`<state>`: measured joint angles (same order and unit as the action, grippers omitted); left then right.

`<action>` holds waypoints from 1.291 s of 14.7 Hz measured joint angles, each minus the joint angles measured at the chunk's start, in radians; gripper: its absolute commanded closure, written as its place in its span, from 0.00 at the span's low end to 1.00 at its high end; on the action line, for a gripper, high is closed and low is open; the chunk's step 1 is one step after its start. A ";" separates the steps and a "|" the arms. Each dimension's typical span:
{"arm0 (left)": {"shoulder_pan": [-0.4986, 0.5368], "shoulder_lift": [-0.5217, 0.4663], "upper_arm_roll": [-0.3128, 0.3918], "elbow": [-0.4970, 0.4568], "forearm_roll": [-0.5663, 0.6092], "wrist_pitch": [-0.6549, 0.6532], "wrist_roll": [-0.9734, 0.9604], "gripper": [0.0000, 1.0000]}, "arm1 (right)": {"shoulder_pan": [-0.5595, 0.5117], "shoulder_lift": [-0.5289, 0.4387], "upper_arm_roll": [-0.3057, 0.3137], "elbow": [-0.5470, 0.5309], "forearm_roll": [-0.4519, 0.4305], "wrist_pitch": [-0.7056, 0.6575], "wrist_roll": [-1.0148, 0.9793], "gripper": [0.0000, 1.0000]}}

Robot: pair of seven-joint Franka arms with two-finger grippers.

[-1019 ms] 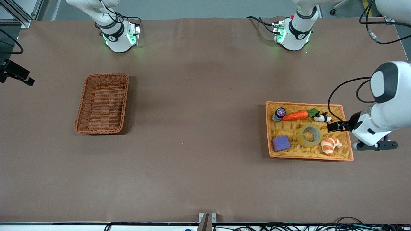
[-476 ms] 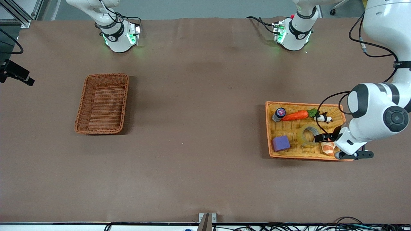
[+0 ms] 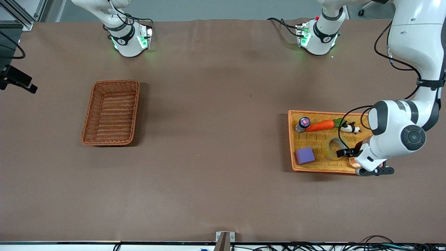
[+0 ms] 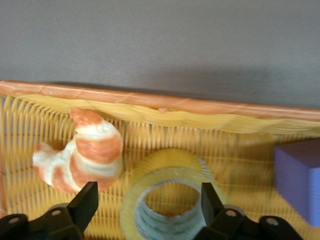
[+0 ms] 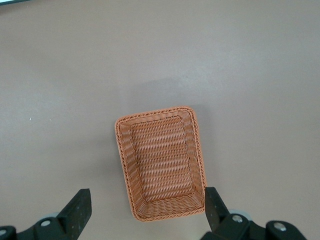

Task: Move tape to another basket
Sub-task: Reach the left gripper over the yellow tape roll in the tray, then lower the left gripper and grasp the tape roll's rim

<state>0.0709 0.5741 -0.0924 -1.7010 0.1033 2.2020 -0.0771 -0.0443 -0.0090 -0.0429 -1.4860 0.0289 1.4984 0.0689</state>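
Note:
The tape [image 3: 327, 148], a translucent yellowish ring, lies in the yellow-orange woven tray [image 3: 290, 139] toward the left arm's end of the table. My left gripper [image 3: 342, 152] is open and low over the tray. In the left wrist view its gripper [image 4: 149, 199] straddles the tape [image 4: 165, 167], one finger on each side, not closed on it. The reddish-brown wicker basket [image 3: 110, 112] stands empty toward the right arm's end. My right gripper [image 5: 146, 201] is open and empty, high over that basket [image 5: 160, 162]; it is at the left edge of the front view.
The tray also holds a croissant [image 4: 82, 155] beside the tape, a purple block [image 3: 305, 155], a carrot [image 3: 320, 125], a small bottle [image 3: 303, 123] and a panda toy [image 3: 349, 128]. Brown table surface lies between tray and basket.
My left gripper has moved from near the panda toy across the tray and down, and now straddles the tape, covering most of the croissant in the front view. The tape has not moved.

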 measured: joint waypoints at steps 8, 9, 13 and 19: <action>0.001 0.018 -0.001 -0.047 0.042 -0.005 0.000 0.18 | 0.000 0.000 0.000 0.000 0.000 0.000 0.000 0.00; 0.001 0.017 -0.001 -0.054 0.042 -0.018 0.000 0.17 | 0.000 0.000 0.000 0.000 0.000 0.000 0.000 0.00; 0.006 -0.001 -0.001 -0.056 0.042 -0.090 0.000 0.33 | 0.000 0.000 0.000 0.000 0.000 0.000 0.000 0.00; 0.025 0.009 -0.001 -0.069 0.042 -0.063 0.001 0.71 | 0.000 0.000 0.000 0.000 0.000 0.000 0.000 0.00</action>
<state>0.0955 0.5836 -0.0935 -1.7704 0.1456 2.1392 -0.0759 -0.0443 -0.0089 -0.0431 -1.4860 0.0289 1.4984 0.0689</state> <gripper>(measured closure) 0.419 0.000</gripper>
